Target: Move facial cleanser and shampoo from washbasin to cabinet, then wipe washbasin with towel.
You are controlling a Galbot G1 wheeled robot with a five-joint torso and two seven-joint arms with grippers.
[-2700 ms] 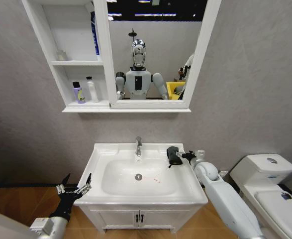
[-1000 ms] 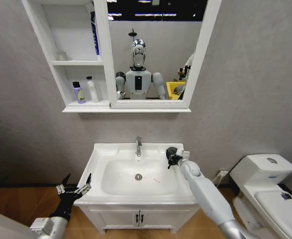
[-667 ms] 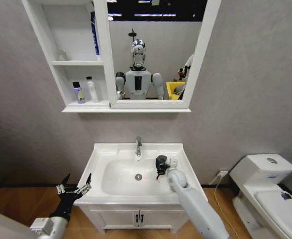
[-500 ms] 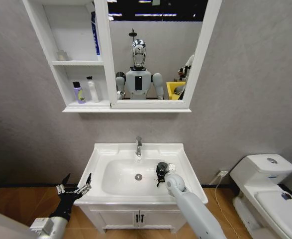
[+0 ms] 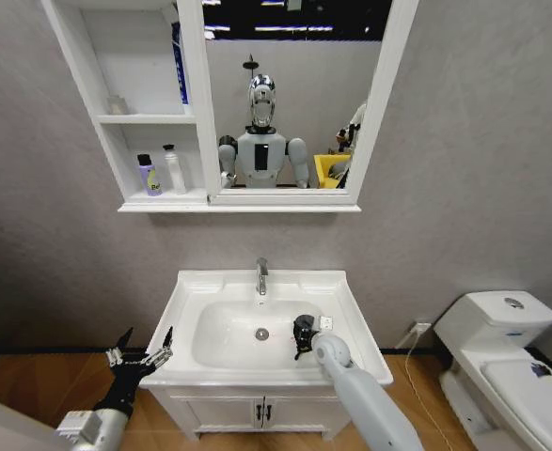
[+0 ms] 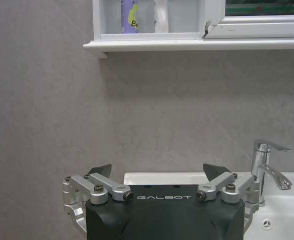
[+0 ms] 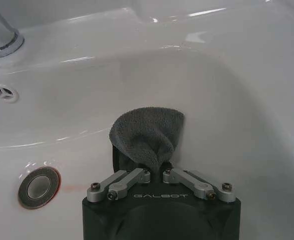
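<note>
My right gripper (image 5: pixel 303 335) (image 7: pixel 154 171) is low inside the washbasin (image 5: pixel 183 303) (image 7: pixel 227 90), at the bowl's right side, shut on the dark grey towel (image 5: pixel 302 329) (image 7: pixel 147 134). The towel bunches up from between the fingers against the bowl wall, right of the drain (image 5: pixel 261 334) (image 7: pixel 38 186). My left gripper (image 5: pixel 139 355) (image 6: pixel 158 172) hangs open and empty off the basin's front left corner. In the cabinet (image 5: pixel 95 117), a purple bottle (image 5: pixel 149 175) (image 6: pixel 129 15) and a white bottle (image 5: pixel 173 169) share the lowest compartment. I cannot tell which is the facial cleanser or shampoo.
A chrome tap (image 5: pixel 261 275) (image 6: pixel 265 159) stands at the basin's back edge. A faint reddish mark (image 7: pixel 70 187) lies beside the drain. The mirror (image 5: pixel 290 94) adjoins the cabinet, with a blue bottle (image 5: pixel 178 61) in the top compartment. A white toilet (image 5: pixel 511 352) stands to the right.
My right gripper carried the towel from the basin's back right rim down into the bowl and toward the front. The left arm has stayed still.
</note>
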